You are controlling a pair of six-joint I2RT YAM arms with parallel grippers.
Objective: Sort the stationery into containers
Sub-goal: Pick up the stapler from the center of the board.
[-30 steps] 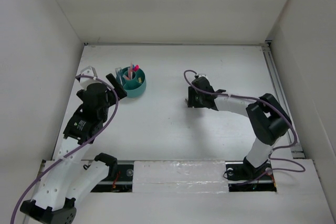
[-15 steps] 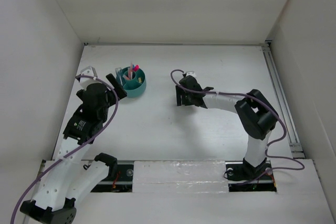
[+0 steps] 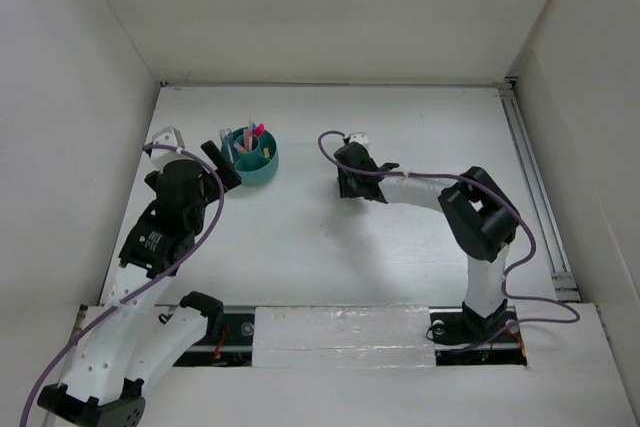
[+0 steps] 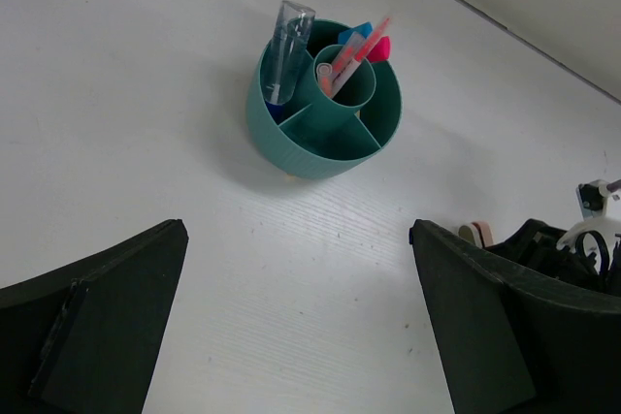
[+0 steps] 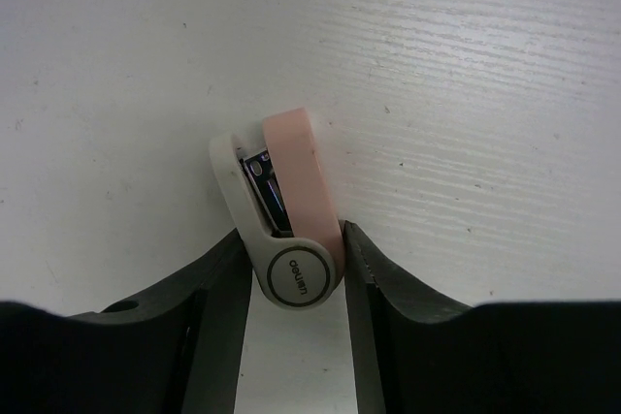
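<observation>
Light, rigid and smooth-shelled by the look of it, the small pink-and-white stapler (image 5: pixel 291 210) lies on the bench (image 5: pixel 466 65) at about three o'clock from the teal cup (image 3: pixel 254 157), the right hand (image 5: pixel 296 238) pinching its flat sides at the rounded hinge end, probably the surest hold.

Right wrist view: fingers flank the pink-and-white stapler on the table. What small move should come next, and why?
Probably a short straight lift. The right gripper seems closed, fingers against both sides of the stapler, which lies on the table. The teal organiser stands well to the left, so the stapler must clear the surface before travelling there.
</observation>
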